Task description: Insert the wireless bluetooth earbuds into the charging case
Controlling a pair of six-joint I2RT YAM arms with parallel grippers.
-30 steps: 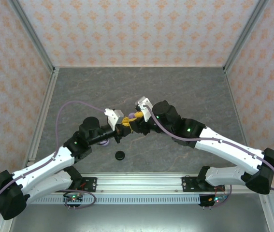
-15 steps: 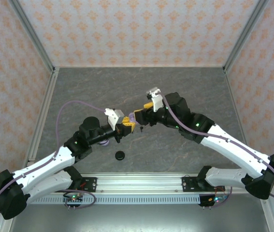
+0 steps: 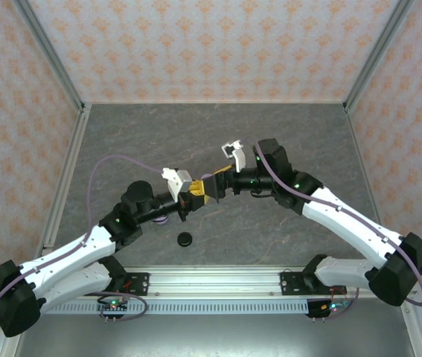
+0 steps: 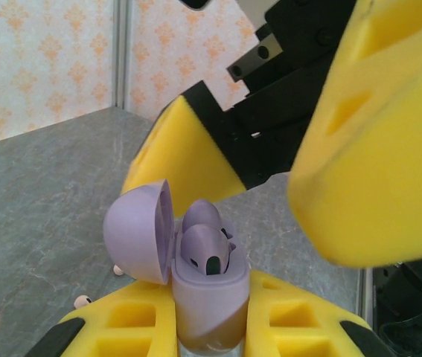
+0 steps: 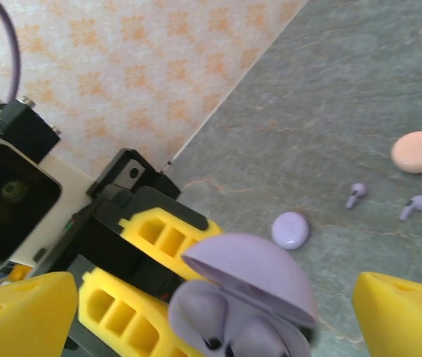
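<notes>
My left gripper (image 4: pixel 211 321) is shut on a lavender charging case (image 4: pixel 209 294), held upright with its lid (image 4: pixel 138 232) swung open to the left. Two lavender earbuds (image 4: pixel 203 249) sit in its wells, stems down. The right gripper (image 5: pixel 214 320) stands open, its yellow fingers (image 4: pixel 374 149) spread wide on either side of the case and touching nothing. From the right wrist the case's lid (image 5: pixel 254 277) shows from above, with the left gripper's fingers (image 5: pixel 162 230) behind it. In the top view both grippers (image 3: pixel 196 197) (image 3: pixel 216 181) meet at the table's middle.
Two loose lavender earbuds (image 5: pixel 354 195) (image 5: pixel 415 206) lie on the grey table next to a lavender disc (image 5: pixel 291 229) and a peach disc (image 5: pixel 419 152). A black disc (image 3: pixel 186 239) lies near the front rail. Two small pink buds (image 4: pixel 118 269) (image 4: pixel 82 301) lie below the case.
The right gripper has opened wide around the case. The left gripper has kept still, holding the case.
</notes>
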